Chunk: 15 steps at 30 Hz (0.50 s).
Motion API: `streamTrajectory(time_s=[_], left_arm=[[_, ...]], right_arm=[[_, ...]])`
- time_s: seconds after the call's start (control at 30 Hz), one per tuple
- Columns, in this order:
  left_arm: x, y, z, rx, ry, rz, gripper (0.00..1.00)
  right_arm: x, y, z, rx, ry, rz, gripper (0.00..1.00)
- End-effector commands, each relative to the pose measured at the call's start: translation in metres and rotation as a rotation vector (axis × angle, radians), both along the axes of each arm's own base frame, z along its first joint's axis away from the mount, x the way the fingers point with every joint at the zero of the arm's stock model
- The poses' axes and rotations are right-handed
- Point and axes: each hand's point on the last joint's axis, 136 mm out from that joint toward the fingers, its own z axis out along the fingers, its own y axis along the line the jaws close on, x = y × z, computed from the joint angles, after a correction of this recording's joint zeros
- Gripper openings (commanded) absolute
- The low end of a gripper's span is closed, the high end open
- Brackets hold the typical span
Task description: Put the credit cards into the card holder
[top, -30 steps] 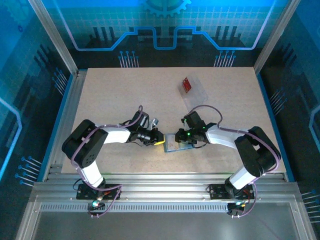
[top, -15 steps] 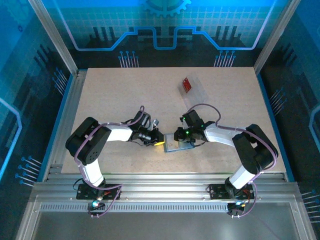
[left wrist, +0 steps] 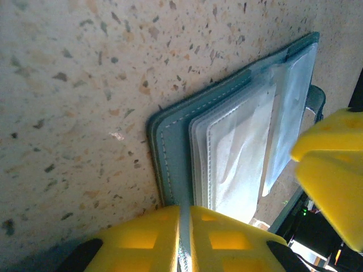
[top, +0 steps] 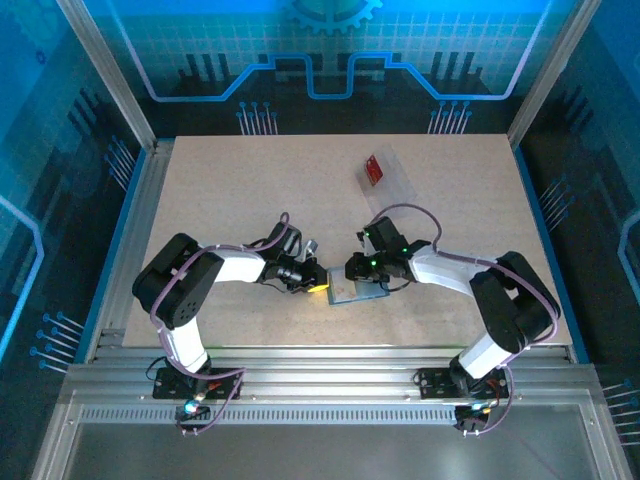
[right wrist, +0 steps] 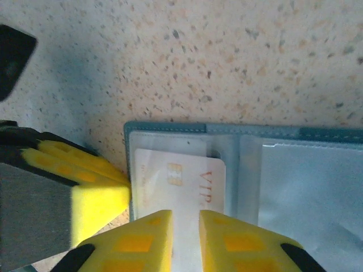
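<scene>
The card holder (top: 352, 293) lies open on the table between both arms, its clear inner pockets (left wrist: 238, 153) facing up. My left gripper (top: 318, 286) (left wrist: 184, 241) is shut on the teal cover's (left wrist: 173, 147) edge. A pale credit card (right wrist: 187, 181) marked "VIP" sits partly inside the card holder's (right wrist: 306, 170) left-hand pocket. My right gripper (top: 358, 272) (right wrist: 185, 241) rests over the card's near end, its jaws a narrow gap apart and the card's face showing between them. A red credit card (top: 375, 169) lies far back on the table.
The red card rests in a clear plastic tray (top: 392, 185) at the back right. A left-arm finger (right wrist: 96, 192) presses against the holder's left edge, close beside my right fingers. A right-arm finger (left wrist: 334, 170) hangs over the holder's far side.
My right gripper has crept a little left over the card holder and its jaws have parted slightly. The left gripper keeps its hold and has barely moved.
</scene>
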Motion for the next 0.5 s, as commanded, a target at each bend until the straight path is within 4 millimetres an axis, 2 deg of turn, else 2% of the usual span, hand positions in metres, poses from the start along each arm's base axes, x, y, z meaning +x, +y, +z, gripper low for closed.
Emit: streamTrajectory(time_s=[0.0,0.23,0.47], left_arm=[[0.003,0.0,-0.001,0.017,-0.004,-0.007,0.14],[0.003,0.0,0.0,0.014,-0.005,-0.009,0.14],[0.003,-0.001,0.001,0.013,-0.005,-0.009,0.14]], right_arm=[[0.002,-0.008,0.007,-0.061,-0.02,0.004,0.2],[0.003,-0.013,-0.009,-0.115,0.02,-0.003,0.17],[-0.001,-0.01,-0.022,-0.117,0.056,0.008,0.08]])
